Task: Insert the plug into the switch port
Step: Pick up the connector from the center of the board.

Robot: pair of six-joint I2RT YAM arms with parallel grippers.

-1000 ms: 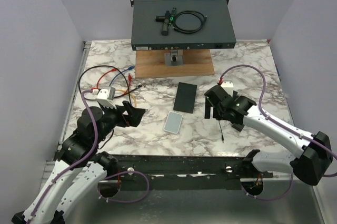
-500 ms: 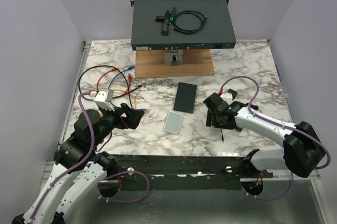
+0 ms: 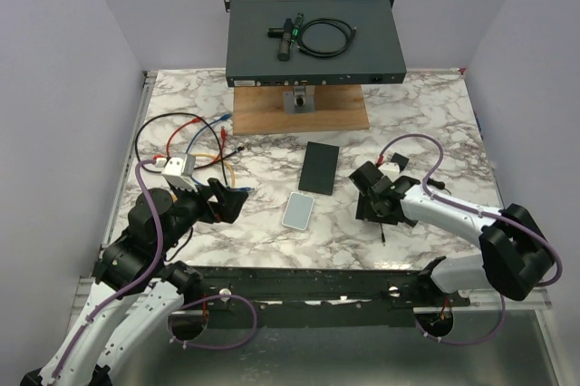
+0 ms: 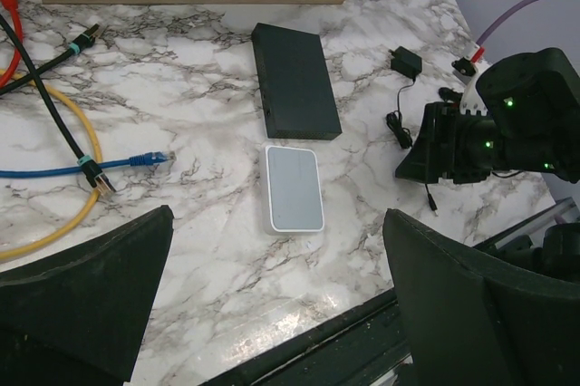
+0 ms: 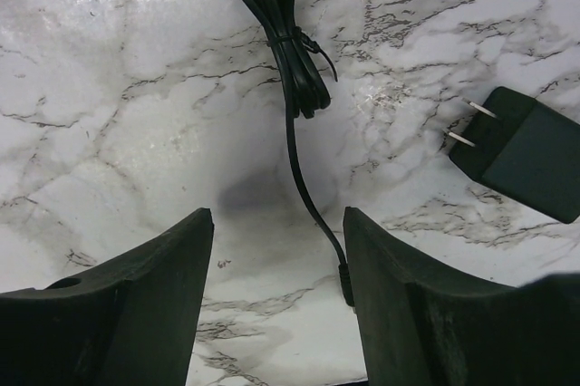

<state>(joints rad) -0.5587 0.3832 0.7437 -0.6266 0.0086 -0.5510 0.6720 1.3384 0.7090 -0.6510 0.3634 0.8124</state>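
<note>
Room: plain pale lilac walls [image 3: 54, 87] close the table on the left, the right and the far side of both grippers.
Surface: white marble-pattern table [image 3: 435, 123] with grey veins; it is glossy under the right gripper.
Rack unit [image 3: 362, 42]: dark and wide, far beyond both grippers, with a coiled cable [image 3: 324, 37] on its top.
Wooden board [image 3: 263, 119]: under the rack unit, on its near side.
Left gripper [image 3: 240, 198]: fingers spread wide, nothing between them; it points toward the right gripper.
Right gripper [image 5: 276, 223]: low over the table, fingers apart and not closed on anything.
Black flat box [image 3: 319, 168]: between the two grippers, a little farther away than they are.
White device [image 3: 298, 211]: just nearer than the box, between the grippers.
Loose cables [image 3: 195, 128]: red, blue, yellow and black, beyond the left gripper.
Adapter [image 5: 530, 164]: black with two prongs, beyond the right gripper.
Thin cable [image 5: 299, 159]: runs between the right gripper's fingers from a tied bundle ahead of them.
Plug [image 5: 347, 288]: on the table, just beside the right finger.
Hard to see: the plug tip is partly hidden by that finger, and whether they touch I cannot tell; the box shows no ports from these views.
</note>
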